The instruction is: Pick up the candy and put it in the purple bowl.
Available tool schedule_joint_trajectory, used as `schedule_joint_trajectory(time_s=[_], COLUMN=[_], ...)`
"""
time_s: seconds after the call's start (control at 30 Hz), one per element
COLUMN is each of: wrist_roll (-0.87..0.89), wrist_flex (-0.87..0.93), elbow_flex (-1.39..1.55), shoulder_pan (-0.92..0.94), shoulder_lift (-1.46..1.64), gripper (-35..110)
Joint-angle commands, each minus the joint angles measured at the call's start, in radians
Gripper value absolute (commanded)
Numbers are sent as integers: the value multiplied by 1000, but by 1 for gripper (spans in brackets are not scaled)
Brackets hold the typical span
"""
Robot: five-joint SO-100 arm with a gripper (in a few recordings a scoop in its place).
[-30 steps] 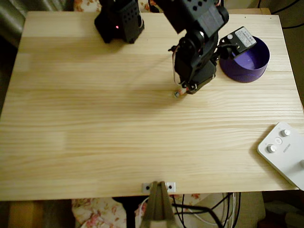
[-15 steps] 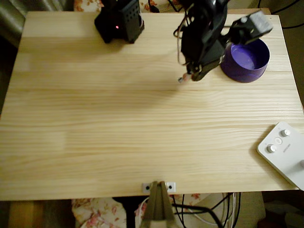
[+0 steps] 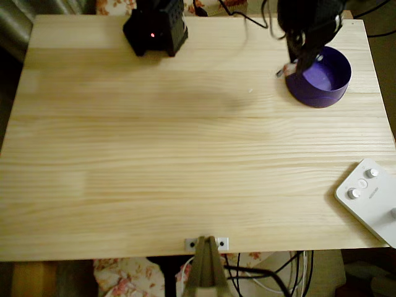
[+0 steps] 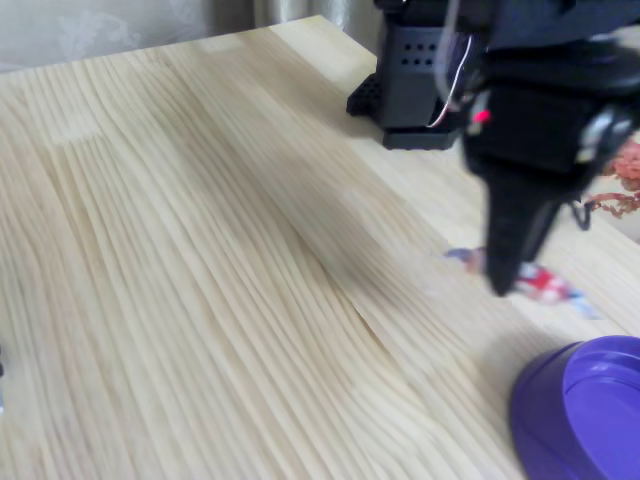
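My black gripper [image 3: 292, 67] hangs just over the left rim of the purple bowl [image 3: 322, 99], shut on the candy [image 3: 283, 70], which pokes out to the left of the tips. In the fixed view the gripper [image 4: 505, 275] points down at a slight tilt. The candy [image 4: 545, 285], a thin wrapped sweet with reddish specks, sticks out on both sides of the fingertips, blurred. It is held clear of the wooden table, and the bowl [image 4: 585, 410] sits low at the right of that view.
The arm's black base [image 3: 154, 28] stands at the table's far edge, also seen in the fixed view [image 4: 420, 80]. A white box with knobs [image 3: 371, 198] lies at the front right corner. A small metal bracket [image 3: 207, 243] sits on the front edge.
The gripper has lifted the candy off the table middle and carried it up and to the right, from beside the bowl's left side to over its left rim.
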Motion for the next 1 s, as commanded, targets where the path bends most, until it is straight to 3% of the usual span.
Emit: schedule_joint_trajectory(time_s=[0.0,0.27,0.97], wrist_roll=[72,166,117], wrist_flex=[-38,-161,-232], elbow_flex=[-83,-84,-212], shoulder_pan=[-58,-109,-207], shoulder_lift=[117,123,-95], gripper=[2,2,2])
